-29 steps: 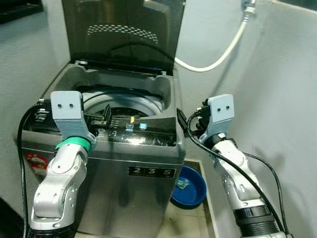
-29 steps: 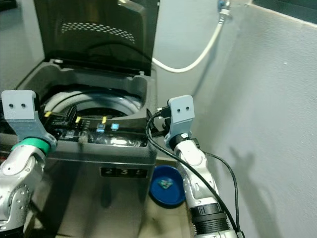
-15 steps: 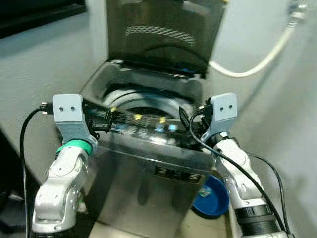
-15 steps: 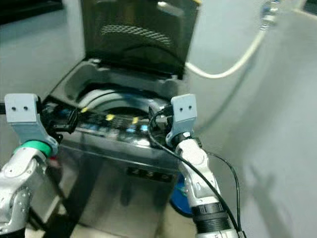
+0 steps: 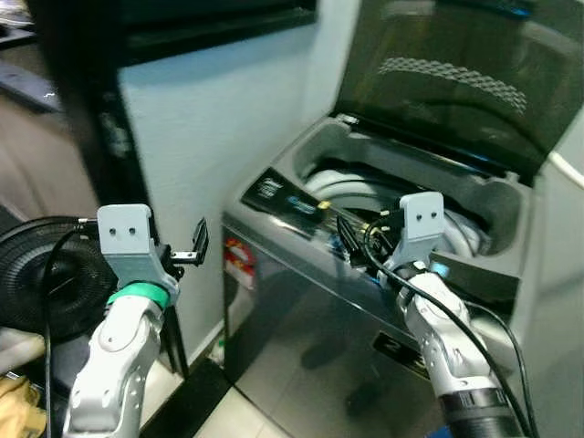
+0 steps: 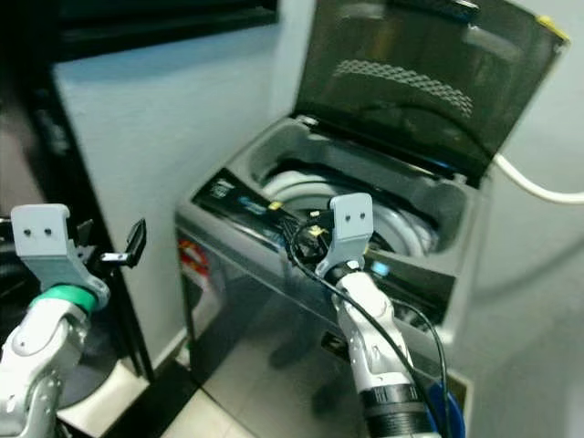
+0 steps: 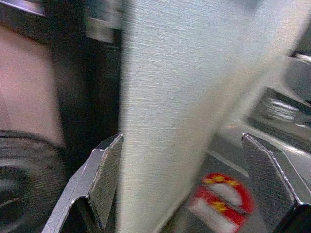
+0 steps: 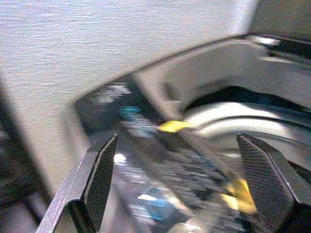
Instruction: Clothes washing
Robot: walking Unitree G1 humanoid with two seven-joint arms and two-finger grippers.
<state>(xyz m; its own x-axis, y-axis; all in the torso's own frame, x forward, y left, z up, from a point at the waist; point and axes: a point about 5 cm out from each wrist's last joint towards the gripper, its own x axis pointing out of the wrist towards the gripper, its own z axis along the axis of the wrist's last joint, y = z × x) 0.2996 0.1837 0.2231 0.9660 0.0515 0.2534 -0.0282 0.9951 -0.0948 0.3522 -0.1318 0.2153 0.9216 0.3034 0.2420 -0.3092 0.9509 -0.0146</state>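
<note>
The top-loading washing machine [image 5: 365, 274] is seen with its lid [image 6: 429, 82] raised and the drum [image 6: 383, 205] exposed; no laundry can be made out, so loading is judged still ahead. Both the left pincer [image 5: 193, 248] and right pincer [image 8: 180, 184] are held wide open and empty. A white wall [image 5: 210, 128] and a black fan [image 5: 36, 265] are passed nearby.

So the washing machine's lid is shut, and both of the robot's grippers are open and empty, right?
Not quite. The lid of the washing machine stands raised, as the right eye view shows, with the drum exposed beneath it. The rest holds: the left gripper and the right gripper are both open, with nothing between their fingers.
</note>
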